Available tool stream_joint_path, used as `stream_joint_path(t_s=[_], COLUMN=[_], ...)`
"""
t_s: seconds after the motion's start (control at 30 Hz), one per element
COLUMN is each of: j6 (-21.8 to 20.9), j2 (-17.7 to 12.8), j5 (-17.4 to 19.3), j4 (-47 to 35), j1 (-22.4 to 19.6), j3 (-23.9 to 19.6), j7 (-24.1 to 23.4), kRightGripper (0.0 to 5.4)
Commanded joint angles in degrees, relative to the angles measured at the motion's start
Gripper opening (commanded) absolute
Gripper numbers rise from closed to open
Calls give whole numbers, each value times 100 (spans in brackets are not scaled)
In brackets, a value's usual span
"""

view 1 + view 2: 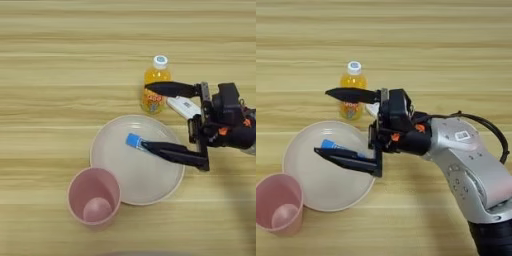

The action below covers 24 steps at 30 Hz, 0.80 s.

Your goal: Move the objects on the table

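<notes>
bottle [154,89] orange, white cap | cup [94,202] pink | tube [134,141] blue | plate [116,161] beige | table [60,75] light wood-grain

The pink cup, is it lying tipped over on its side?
No, the pink cup stands upright on the table, its open mouth facing up beside the plate.

Both my eyes look steeply down from my head, close on the table [50,50]. They share the plate [115,165], bottle [352,95] and cup [94,196]. My right eye reaches further toward 3 o'clock, taking in my arm [471,160].
</notes>
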Motion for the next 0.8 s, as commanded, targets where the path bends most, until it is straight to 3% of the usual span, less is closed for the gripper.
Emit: stream_joint_path(t_s=[0.03, 0.4, 0.8], j6=[-155, -556, -1133], j2=[-379, -608, -543], j5=[-187, -990, -1803], j4=[-114, 285, 575], j1=[-56, 145, 267], j3=[64, 512, 1016], j7=[307, 997, 1159], kRightGripper=[538, 538, 538])
